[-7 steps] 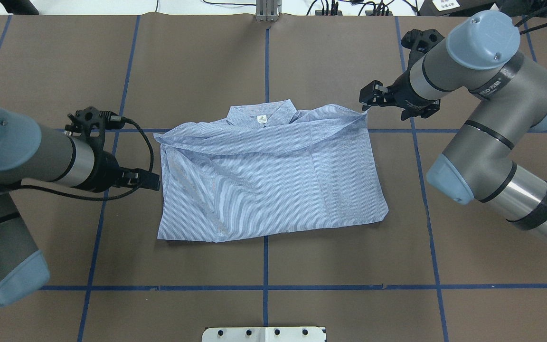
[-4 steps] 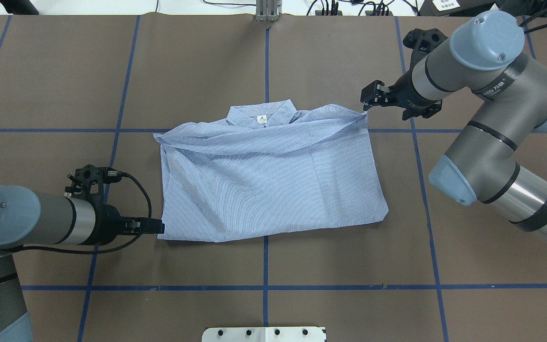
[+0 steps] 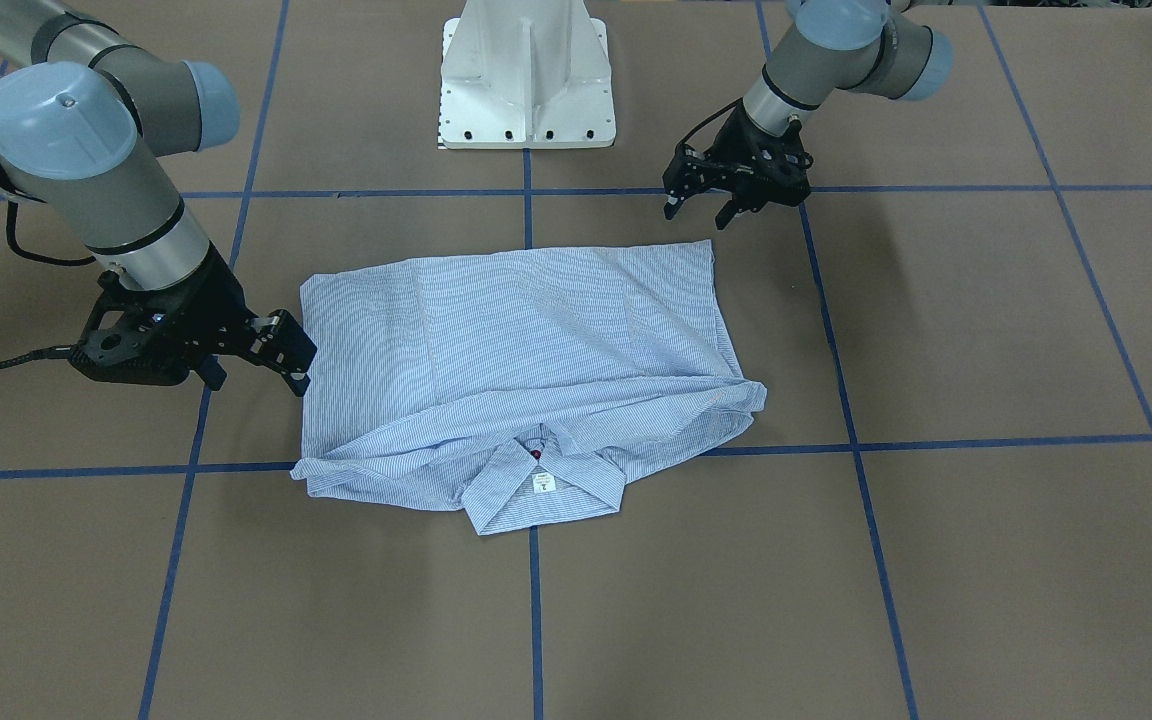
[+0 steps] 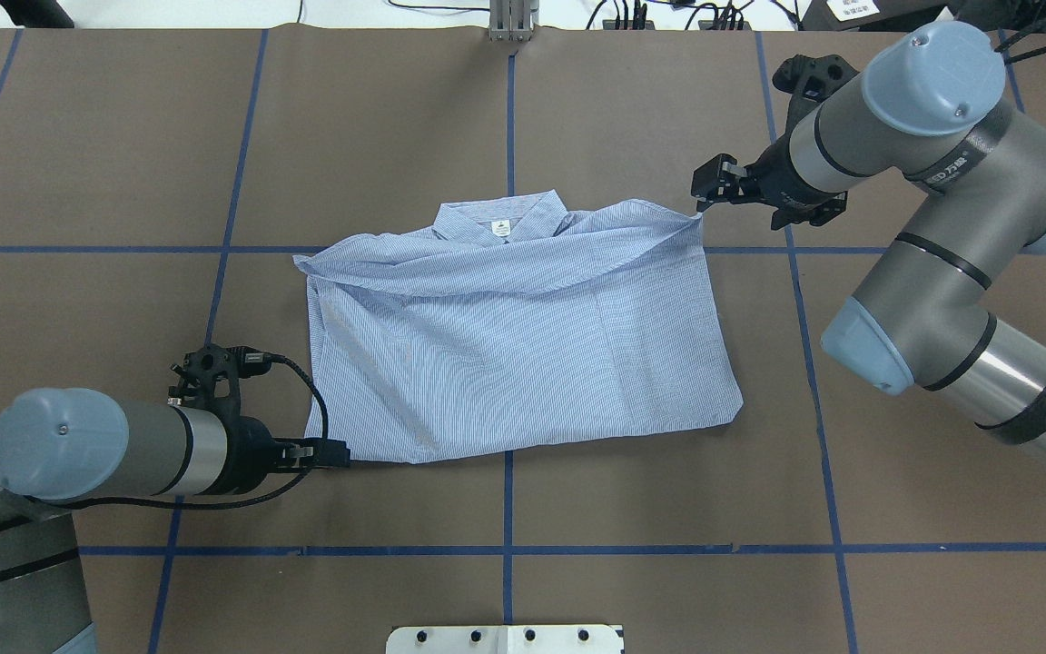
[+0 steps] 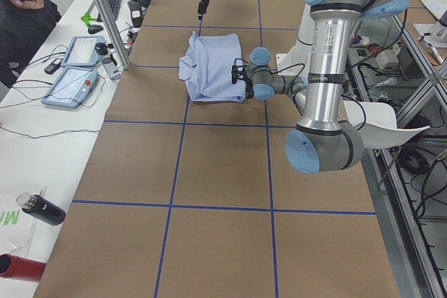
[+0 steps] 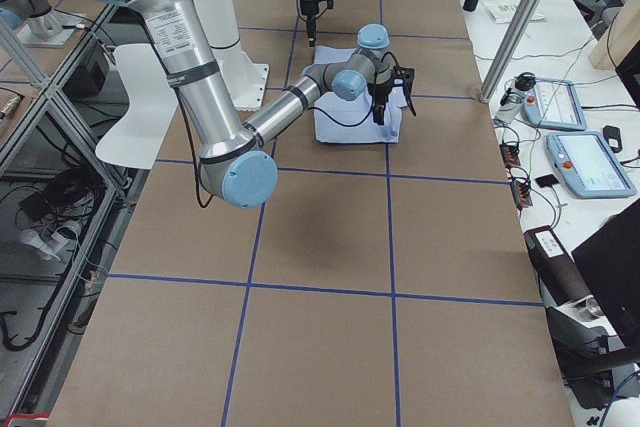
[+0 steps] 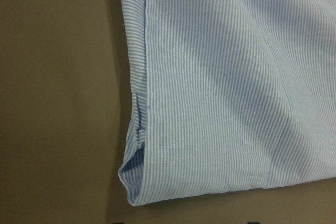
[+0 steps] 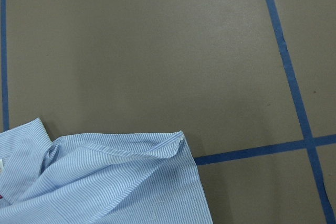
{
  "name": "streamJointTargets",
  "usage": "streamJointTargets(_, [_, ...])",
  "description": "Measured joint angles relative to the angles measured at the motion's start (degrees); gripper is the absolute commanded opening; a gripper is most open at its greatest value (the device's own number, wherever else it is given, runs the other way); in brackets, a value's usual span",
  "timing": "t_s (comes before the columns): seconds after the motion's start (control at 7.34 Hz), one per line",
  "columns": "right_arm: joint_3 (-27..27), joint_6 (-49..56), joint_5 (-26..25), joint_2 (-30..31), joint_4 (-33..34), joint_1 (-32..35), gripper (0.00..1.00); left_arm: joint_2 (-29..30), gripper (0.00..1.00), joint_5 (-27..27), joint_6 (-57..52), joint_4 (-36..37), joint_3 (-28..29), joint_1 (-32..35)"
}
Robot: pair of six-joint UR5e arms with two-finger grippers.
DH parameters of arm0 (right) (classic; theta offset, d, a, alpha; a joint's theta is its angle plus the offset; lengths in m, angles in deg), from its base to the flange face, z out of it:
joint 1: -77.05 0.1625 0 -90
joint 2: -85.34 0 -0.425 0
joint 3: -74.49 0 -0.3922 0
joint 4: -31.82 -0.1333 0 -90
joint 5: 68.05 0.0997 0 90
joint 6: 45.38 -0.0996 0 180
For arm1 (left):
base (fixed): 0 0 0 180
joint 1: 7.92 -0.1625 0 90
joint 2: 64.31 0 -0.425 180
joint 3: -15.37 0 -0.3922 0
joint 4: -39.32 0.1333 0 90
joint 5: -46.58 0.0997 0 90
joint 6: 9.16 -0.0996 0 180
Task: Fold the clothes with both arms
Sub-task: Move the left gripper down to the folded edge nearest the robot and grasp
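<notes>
Light-blue, finely white-striped long-sleeved shirt (image 4: 523, 345), folded to rectangle, lies flat on brown counter (image 4: 668, 545) between my two end effectors. Left end effector (image 3: 697, 215) spread wide, empty, just beside hem corner. Right end effector (image 3: 261, 375) likewise spread, empty, beside shoulder corner. Probably light, limp, sagging: pinch all layers at corners. Left wrist view shows hem layers gaping; overhead hides that.

Brown table (image 4: 668, 109) with blue tape grid (image 4: 508, 136), white side desk (image 5: 21, 165), seated person (image 5: 28, 15)
</notes>
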Motion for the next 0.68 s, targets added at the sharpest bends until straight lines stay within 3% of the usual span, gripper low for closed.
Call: streamJointTargets(0.68, [0.0, 0.0, -0.25, 0.06, 0.0, -0.04, 1.0, 1.87, 0.83, -0.03, -0.33, 0.02, 2.72, -0.04])
